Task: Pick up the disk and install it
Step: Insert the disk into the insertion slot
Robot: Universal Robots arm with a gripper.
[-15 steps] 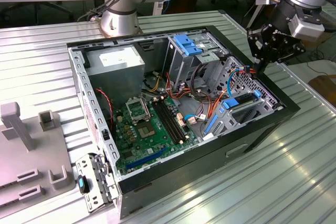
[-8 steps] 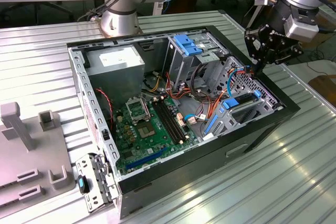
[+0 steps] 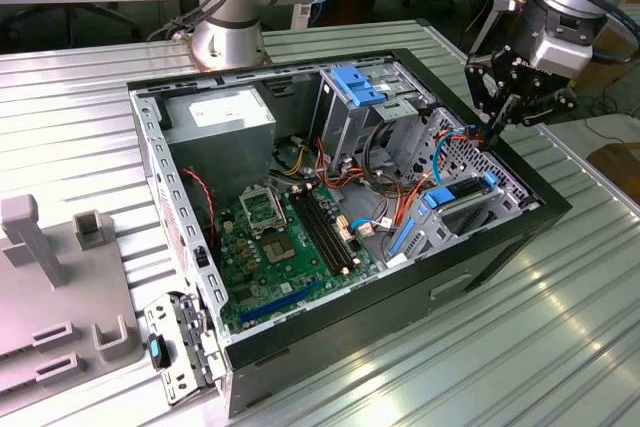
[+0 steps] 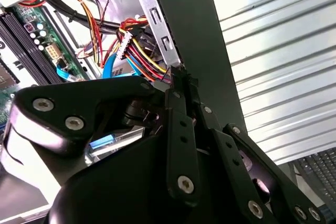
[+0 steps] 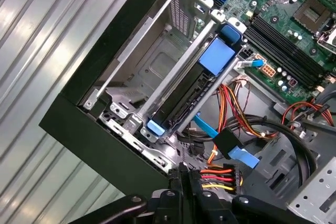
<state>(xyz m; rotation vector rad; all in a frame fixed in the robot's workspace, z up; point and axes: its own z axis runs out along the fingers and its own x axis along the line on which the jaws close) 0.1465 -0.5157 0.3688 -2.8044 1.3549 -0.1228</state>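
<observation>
The disk (image 3: 462, 199) lies in the drive bay at the open computer case's (image 3: 380, 332) corner on the exterior view's right. It shows as a dark slab with blue carrier ends, and in the first wrist view the disk (image 5: 184, 95) sits between the bay's metal rails. My gripper (image 3: 494, 133) hangs just above the case wall beside that bay, fingers closed on what looks like a cable connector. In the second wrist view the gripper (image 4: 181, 83) tips sit at the case rim next to a bundle of coloured wires (image 4: 134, 45). The gripper (image 5: 181, 174) stands apart from the disk.
Inside the case are a grey power-supply box (image 3: 220, 112), a green motherboard (image 3: 280, 242), a metal drive cage with a blue latch (image 3: 356, 82) and loose cables (image 3: 395, 197). Grey fixtures (image 3: 40, 277) and a metal bracket (image 3: 180, 342) lie on the ribbed table at the exterior view's left.
</observation>
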